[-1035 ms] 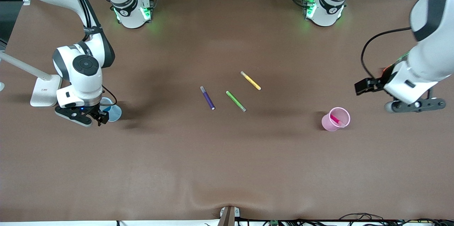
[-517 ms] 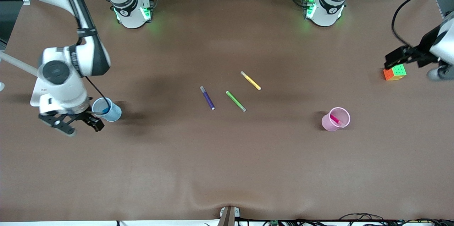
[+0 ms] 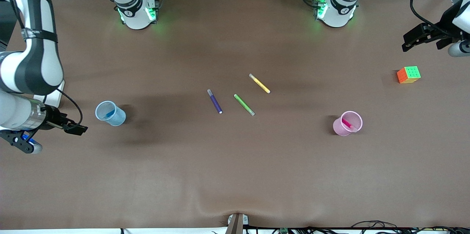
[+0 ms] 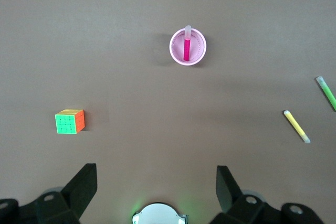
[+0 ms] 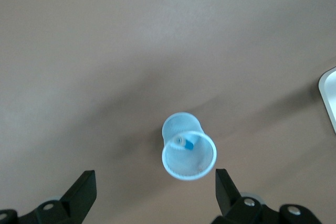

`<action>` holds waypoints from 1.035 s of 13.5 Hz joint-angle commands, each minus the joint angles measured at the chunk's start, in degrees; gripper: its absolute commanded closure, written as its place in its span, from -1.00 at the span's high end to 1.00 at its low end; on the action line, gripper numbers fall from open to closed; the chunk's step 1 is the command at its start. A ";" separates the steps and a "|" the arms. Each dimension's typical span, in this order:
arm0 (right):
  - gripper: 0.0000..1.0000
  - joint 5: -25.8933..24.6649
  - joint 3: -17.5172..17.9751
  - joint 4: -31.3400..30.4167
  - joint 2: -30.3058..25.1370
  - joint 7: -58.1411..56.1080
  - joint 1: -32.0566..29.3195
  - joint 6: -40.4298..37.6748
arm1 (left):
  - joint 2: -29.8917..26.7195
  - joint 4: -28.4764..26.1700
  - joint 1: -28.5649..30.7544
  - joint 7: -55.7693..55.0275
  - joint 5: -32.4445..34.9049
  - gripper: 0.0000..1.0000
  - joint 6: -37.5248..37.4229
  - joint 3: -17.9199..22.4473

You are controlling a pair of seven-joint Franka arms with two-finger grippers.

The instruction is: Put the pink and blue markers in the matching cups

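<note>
Fingers of both grippers are standing wide apart, holding nothing. Blue marker (image 5: 188,143) is standing in the blue cup (image 3: 110,113), pink marker (image 4: 186,48) in the pink cup (image 3: 347,123), with open counter (image 3: 235,168) around each. Right gripper (image 5: 155,192) is hanging over the counter's edge at its arm's end; left gripper (image 4: 156,190) likewise, with a colour cube (image 3: 408,74) close by. The wrist views are showing finger spread.
</note>
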 commanded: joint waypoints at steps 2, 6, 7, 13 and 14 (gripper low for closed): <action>1.00 1.78 0.98 11.51 1.23 -12.30 -1.36 -12.62 | -2.71 -2.63 -0.68 0.49 -1.07 1.00 0.46 0.71; 1.00 2.57 0.98 18.71 -0.79 -17.01 -1.54 -21.24 | -3.16 -3.43 -0.86 0.32 -1.15 1.00 0.46 0.27; 1.00 2.75 1.15 19.25 -2.89 -18.66 -1.19 -21.35 | -2.72 -3.17 -0.95 0.05 -1.15 1.00 0.46 0.27; 1.00 2.05 0.10 20.58 -8.43 -25.80 -2.69 -26.00 | -2.45 -3.16 -1.56 -4.25 -3.18 1.00 -0.33 0.27; 1.00 2.48 0.27 20.58 -9.40 -25.97 -2.68 -27.23 | -2.36 -3.08 -1.56 -4.08 -3.18 1.00 -0.33 0.27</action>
